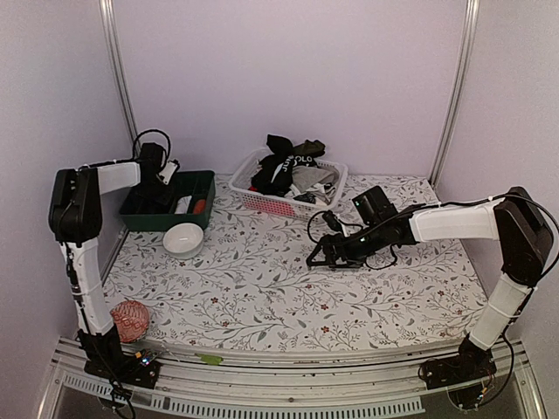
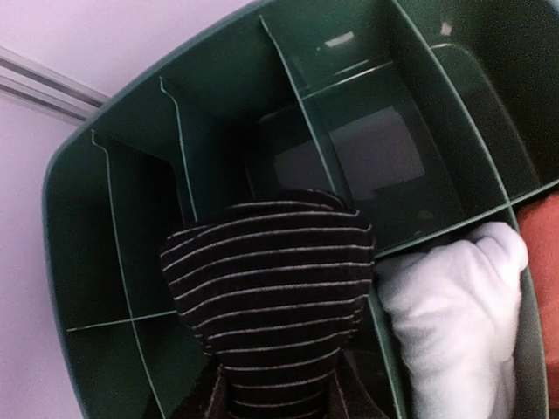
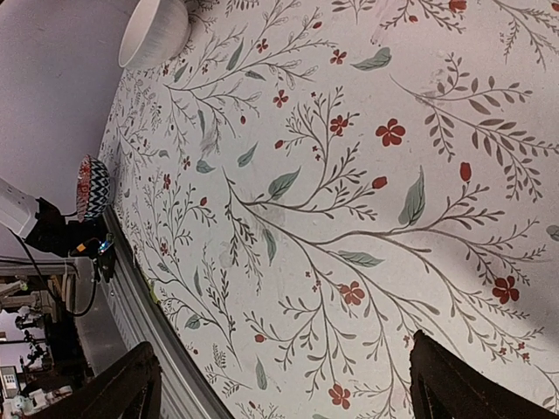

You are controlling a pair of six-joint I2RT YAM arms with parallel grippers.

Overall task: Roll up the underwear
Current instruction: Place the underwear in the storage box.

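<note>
The left jaws are clamped on a black striped underwear roll (image 2: 271, 288), holding it over the green divided bin (image 2: 79, 218) at the far left, just beside a white roll (image 2: 454, 323) lying in one compartment. The right jaws gape wide and empty, low over the floral tabletop (image 3: 349, 218). An underwear pile (image 1: 288, 166) fills the white basket (image 1: 253, 201) at the far middle.
</note>
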